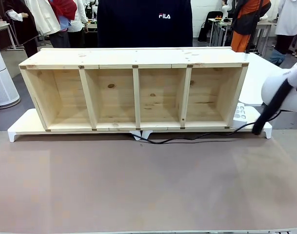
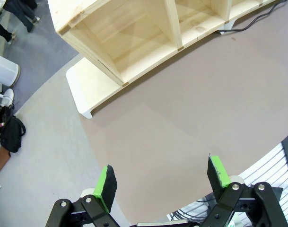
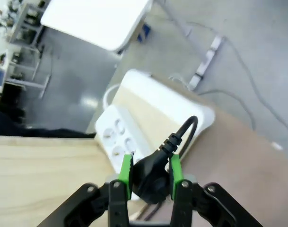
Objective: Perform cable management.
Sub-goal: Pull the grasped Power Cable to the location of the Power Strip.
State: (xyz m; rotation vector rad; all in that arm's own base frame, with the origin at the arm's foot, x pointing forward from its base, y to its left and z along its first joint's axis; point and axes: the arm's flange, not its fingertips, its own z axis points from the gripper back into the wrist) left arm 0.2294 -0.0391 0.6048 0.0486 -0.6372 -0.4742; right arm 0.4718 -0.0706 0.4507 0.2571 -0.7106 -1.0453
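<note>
In the right wrist view my right gripper [image 3: 151,163] is shut on the cable's black round plug [image 3: 152,174], green pads pressed on both sides. The plug hangs just above the white power strip [image 3: 117,135], and the cord [image 3: 187,128] curves up and away from it. The front view shows the cable [image 1: 187,138] as a thin black line on the table, running from under the middle of the wooden shelf [image 1: 133,66] towards the right arm [image 1: 285,85]. My left gripper [image 2: 162,177] hangs open above bare table, nothing between its fingers.
The four-compartment shelf stands on a white riser [image 1: 21,127] across the table's far half. The power strip [image 1: 241,113] lies at the shelf's right end. A person in a dark top [image 1: 143,22] stands behind the shelf. The brown table [image 1: 138,185] spreads out in front.
</note>
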